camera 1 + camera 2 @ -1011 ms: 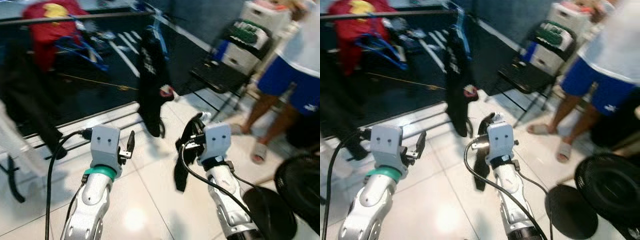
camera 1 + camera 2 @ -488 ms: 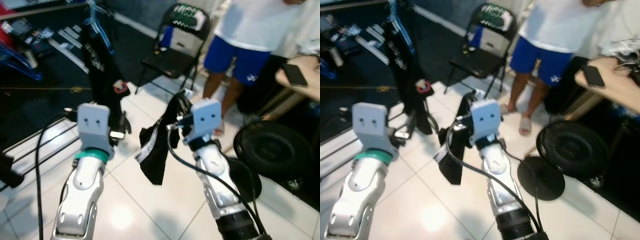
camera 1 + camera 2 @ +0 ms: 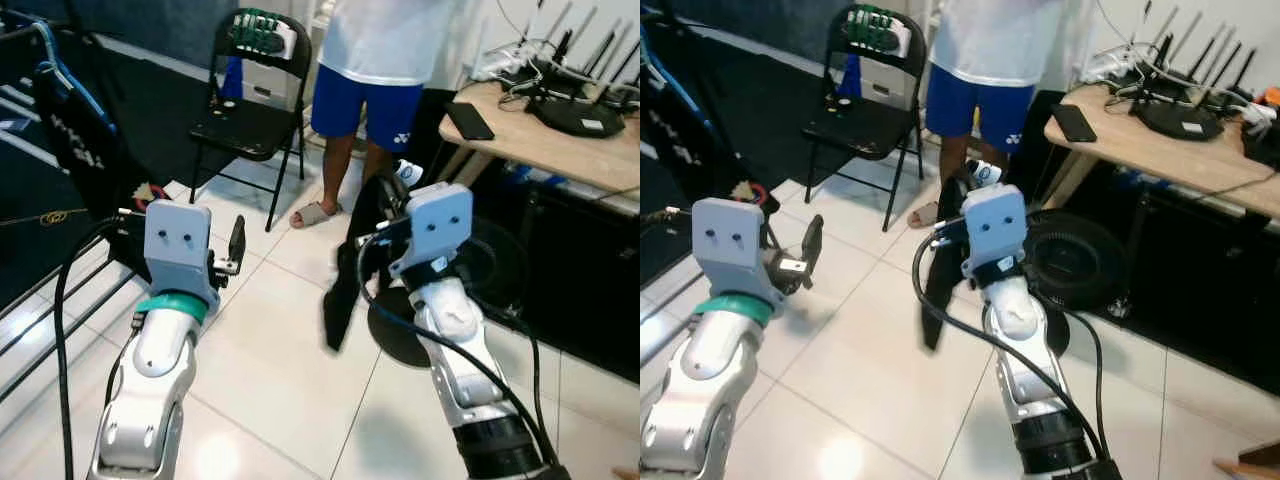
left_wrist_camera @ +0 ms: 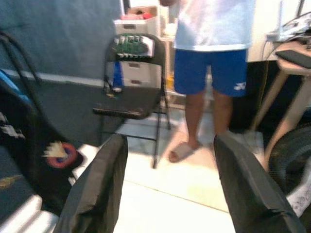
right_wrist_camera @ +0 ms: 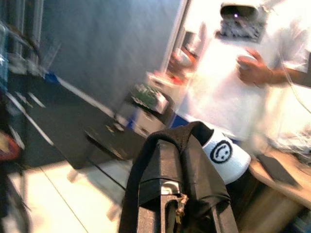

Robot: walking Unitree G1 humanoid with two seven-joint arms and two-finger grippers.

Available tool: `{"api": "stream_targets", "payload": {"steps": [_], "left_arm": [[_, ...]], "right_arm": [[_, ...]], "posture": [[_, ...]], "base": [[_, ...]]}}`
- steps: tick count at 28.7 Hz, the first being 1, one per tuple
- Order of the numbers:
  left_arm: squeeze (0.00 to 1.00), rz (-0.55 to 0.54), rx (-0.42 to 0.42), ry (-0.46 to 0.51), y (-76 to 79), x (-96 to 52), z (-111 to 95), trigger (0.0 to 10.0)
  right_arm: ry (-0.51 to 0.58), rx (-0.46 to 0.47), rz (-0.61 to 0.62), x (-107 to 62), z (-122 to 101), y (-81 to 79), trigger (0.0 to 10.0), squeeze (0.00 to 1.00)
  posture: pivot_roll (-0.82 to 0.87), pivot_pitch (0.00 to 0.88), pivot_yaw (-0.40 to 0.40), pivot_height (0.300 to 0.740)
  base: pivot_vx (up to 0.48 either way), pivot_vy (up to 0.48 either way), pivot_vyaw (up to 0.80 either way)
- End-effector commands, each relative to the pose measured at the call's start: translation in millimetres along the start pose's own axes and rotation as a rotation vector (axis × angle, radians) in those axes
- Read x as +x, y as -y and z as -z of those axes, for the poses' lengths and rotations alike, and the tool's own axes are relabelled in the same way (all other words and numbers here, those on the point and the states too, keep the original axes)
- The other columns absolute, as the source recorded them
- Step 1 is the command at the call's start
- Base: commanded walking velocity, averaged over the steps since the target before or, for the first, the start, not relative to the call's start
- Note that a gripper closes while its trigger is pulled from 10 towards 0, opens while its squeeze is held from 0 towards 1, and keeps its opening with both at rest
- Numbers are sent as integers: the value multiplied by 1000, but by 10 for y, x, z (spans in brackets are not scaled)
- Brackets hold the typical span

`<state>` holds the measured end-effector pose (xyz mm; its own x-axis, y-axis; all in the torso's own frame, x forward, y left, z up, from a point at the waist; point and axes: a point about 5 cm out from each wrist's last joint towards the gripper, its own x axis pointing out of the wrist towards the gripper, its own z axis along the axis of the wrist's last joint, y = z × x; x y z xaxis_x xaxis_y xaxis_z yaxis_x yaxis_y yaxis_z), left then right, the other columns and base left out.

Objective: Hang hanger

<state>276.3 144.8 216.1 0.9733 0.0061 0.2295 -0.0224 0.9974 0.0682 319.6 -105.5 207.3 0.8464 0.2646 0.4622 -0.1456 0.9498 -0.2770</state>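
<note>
Holding a dark garment (image 3: 343,295), the right claw (image 3: 385,205) is clamped shut on its top, where a white piece with a smiley face (image 5: 222,154) pokes out beside the black fingers; the hanger itself is hidden under the cloth, so I judge it sits in that grip. Garment hangs straight down from the claw, long axis vertical, lower end well above the tiled floor (image 3: 280,350). Left claw (image 3: 237,255) is raised at similar height, fingers spread wide, nothing between them.

Clothes rack with a black garment on a blue hanger (image 3: 70,120) stands off to the robot's left, well apart from the right claw and nearer the left arm. Straight ahead instead: a black folding chair (image 3: 245,125), a person in blue shorts (image 3: 365,80), a floor fan (image 3: 1070,255), a wooden worktop (image 3: 540,145) with routers. Judgement: the load is being carried rightward, away from the rack, as I turn right; rail itself mostly out of frame.
</note>
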Motion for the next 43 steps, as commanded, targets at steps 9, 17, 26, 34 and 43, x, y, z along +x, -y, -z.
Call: {"api": "stream_targets", "payload": {"steps": [9, 17, 26, 34, 43], "left_arm": [[0, 16, -50, -62, 46, 7, 119, 10000], [0, 20, -45, -70, 67, 3, 128, 10000], [0, 20, -43, -84, 83, -22, 143, 10000], [0, 27, -57, -69, 146, 8, 111, 10000], [0, 62, 2, -32, 150, 89, 45, 10000]], "right_arm": [[-196, -42, 70, -365, 472, 106, 10000, 0], [-174, -44, 100, -318, 420, 174, 10000, 0], [-135, -8, 110, -217, 343, 154, 10000, 0], [-106, 0, 90, -153, 274, 117, 10000, 0], [-70, -6, 113, -109, 211, 123, 10000, 0]], "posture": [[-37, 46, 40, 740], [-38, 47, 43, 740], [-28, 52, 33, 740], [-31, 56, 35, 740], [-43, 57, 91, 740]], "base": [[0, 0, -800], [0, 0, -800], [0, 0, -800], [0, 0, -800], [0, 0, -800]]}}
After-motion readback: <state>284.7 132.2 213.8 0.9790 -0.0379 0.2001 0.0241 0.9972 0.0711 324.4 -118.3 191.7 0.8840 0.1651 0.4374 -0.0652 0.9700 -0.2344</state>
